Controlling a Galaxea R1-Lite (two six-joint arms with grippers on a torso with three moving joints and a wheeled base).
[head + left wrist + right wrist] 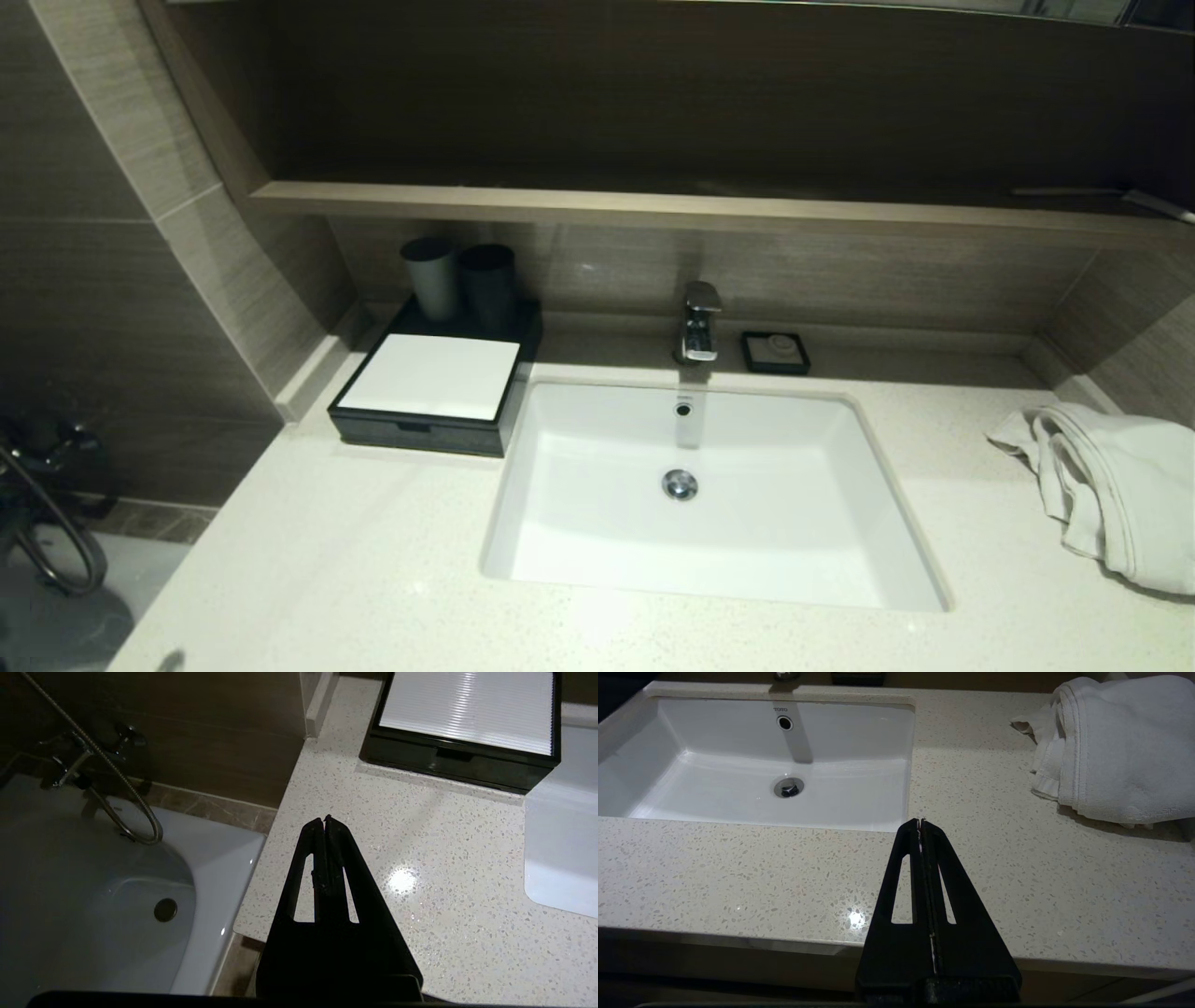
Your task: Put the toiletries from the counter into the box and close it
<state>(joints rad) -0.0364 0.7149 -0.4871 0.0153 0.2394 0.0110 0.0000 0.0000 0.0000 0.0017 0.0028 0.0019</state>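
Observation:
A black box point(425, 425) with a white lid panel stands on the counter left of the sink, its lid down; it also shows in the left wrist view point(462, 760). No loose toiletries show on the counter. My left gripper point(325, 819) is shut and empty, held above the counter's left front corner, short of the box. My right gripper point(920, 821) is shut and empty, held above the counter's front edge, right of the sink. Neither gripper shows in the head view.
Two dark cups point(459, 278) stand behind the box. The white sink point(709, 560) with its tap point(700, 322) fills the middle. A small black soap dish point(776, 352) sits by the tap. A white towel point(1111, 495) lies at the right. A bathtub point(93, 905) lies left of the counter.

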